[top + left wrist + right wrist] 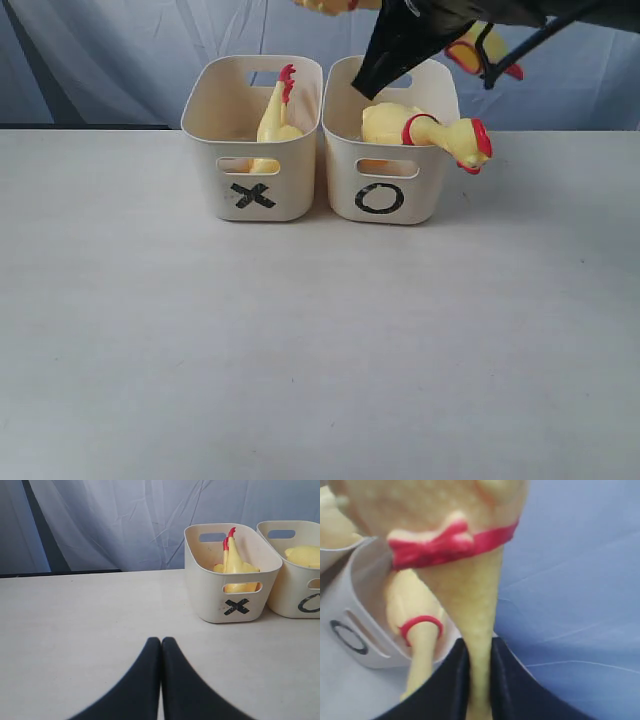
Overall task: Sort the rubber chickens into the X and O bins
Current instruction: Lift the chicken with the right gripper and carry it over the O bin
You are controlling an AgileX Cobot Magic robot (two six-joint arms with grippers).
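Two cream bins stand side by side at the back of the table: the X bin (250, 140) on the left and the O bin (390, 160) on the right. A small rubber chicken (278, 112) stands upright in the X bin. A long chicken (425, 130) lies in the O bin with its head hanging over the right rim. Above the O bin, my right gripper (400, 30) is shut on the neck of a third chicken (478, 48); the wrist view shows its neck (479, 650) between the fingers. My left gripper (161, 642) is shut and empty over bare table, short of the X bin (235, 585).
A blue-grey cloth backdrop (120, 60) hangs behind the bins. The white table (300, 340) stretches in front of them. The left gripper is outside the exterior view.
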